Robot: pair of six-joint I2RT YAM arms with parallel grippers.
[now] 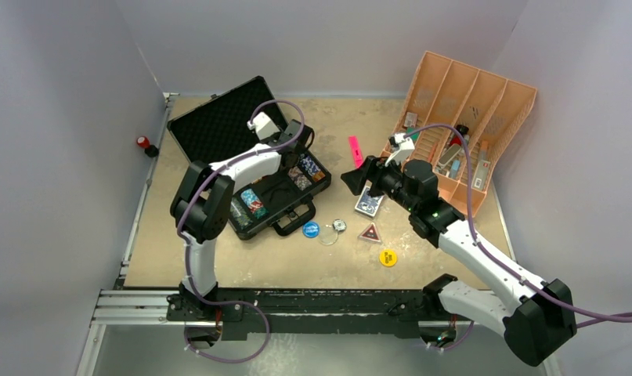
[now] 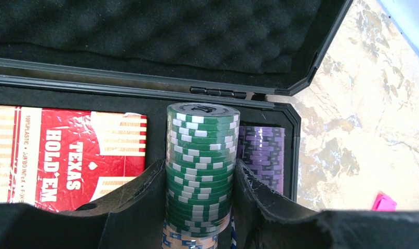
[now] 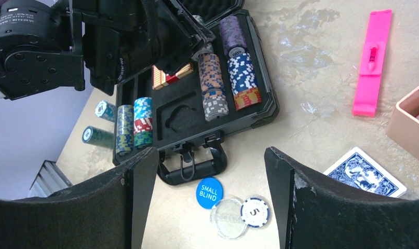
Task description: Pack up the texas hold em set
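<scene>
The tabletop [image 1: 218,262] carries an orange divided tray [image 1: 485,90], propped at a tilt in its far right corner. The black case [image 1: 218,125] lies toward the far left corner, with its foam-lined lid open and leaning back and its handle facing the near edge.

The left gripper [image 2: 199,194] hangs over the case's right end, its jaws closed part-way on a green chip stack [image 2: 201,155], one finger pressed to each side. The right gripper [image 3: 209,171] hovers over the middle of the tabletop to the right of the case, its jaws wide apart with nothing between them.

Inside the case, a red card deck [image 2: 67,155] lies just beside the green stack, and a purple chip stack [image 2: 261,155] lies on its other side. Further rows of mixed chip stacks [image 3: 212,85] fill other slots.

A blue card deck [image 1: 368,203] lies flat mid-table, near the tray. The pink marker [image 1: 355,150] lies farther back, between case and tray.

Toward the near edge, just in front of the handle, a blue disc [image 3: 209,192] sits beside a clear disc [image 3: 227,218], which touches a single chip [image 3: 255,212]. A dark triangle piece [image 1: 368,232] and a yellow disc [image 1: 388,257] lie to their right
</scene>
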